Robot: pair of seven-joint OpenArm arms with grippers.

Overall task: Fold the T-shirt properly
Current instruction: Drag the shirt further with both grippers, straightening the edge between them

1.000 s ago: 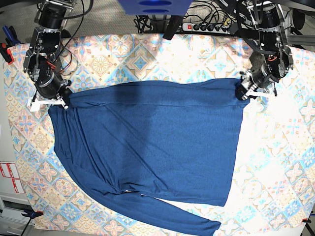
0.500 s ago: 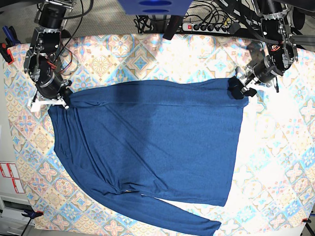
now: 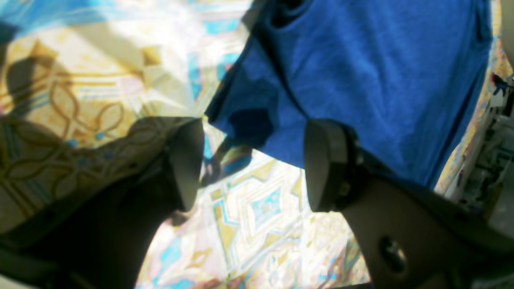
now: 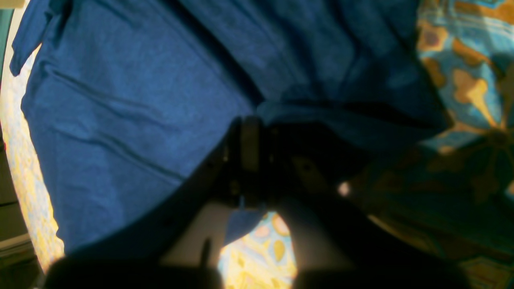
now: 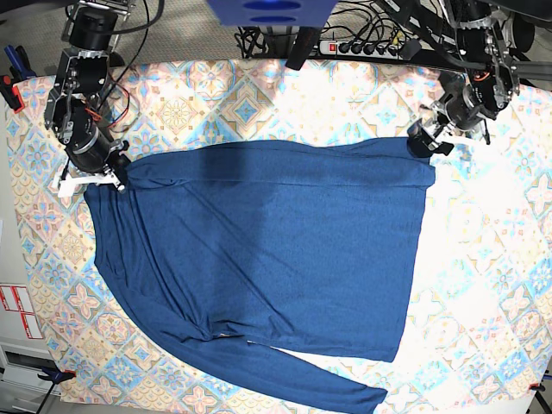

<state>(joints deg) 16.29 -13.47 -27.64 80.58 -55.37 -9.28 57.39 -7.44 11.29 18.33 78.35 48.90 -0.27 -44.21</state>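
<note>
The dark navy T-shirt lies spread on the patterned tablecloth, with its upper edge folded over and one long sleeve trailing toward the front. My left gripper hovers at the shirt's upper right corner. In the left wrist view it is open and empty, with the shirt corner just beyond its fingertips. My right gripper is at the upper left corner. In the right wrist view it is shut on a fold of the shirt.
A power strip with cables lies behind the table's far edge. Clamps and tools sit at the far left. Red and white labels lie off the table's left edge. Bare tablecloth lies right of the shirt.
My left gripper has let go of the shirt's upper right corner, opened and drawn up and back. The corner now lies flat. The right gripper has stayed nearly in place, still holding.
</note>
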